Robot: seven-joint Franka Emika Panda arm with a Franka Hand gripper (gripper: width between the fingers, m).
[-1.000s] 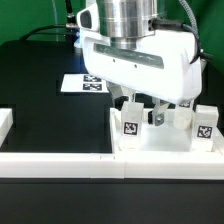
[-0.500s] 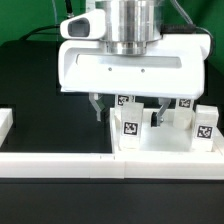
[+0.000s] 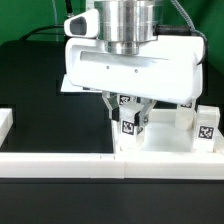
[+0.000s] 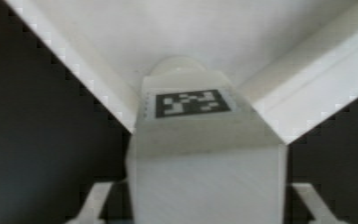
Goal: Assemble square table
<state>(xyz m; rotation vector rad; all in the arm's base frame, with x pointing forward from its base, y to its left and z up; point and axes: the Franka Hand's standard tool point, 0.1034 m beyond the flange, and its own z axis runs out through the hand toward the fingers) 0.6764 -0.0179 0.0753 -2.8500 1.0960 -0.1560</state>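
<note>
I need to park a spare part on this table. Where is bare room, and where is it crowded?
Free: the black tabletop on the exterior view's left, between the front border bar and the marker board. Crowded: the right, where the gripper straddles one leg beside another leg.

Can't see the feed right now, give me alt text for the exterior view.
The arm's hand has its fingers on either side of a tagged white leg. Another tagged leg stands at the exterior view's right, behind a white bar.

legs: you see white tagged leg [image 3: 130, 126] upright at tabletop's front left corner | another leg [image 3: 206, 127] upright at exterior view's right | tabletop [image 3: 160, 156]: white, rimmed, flat
</note>
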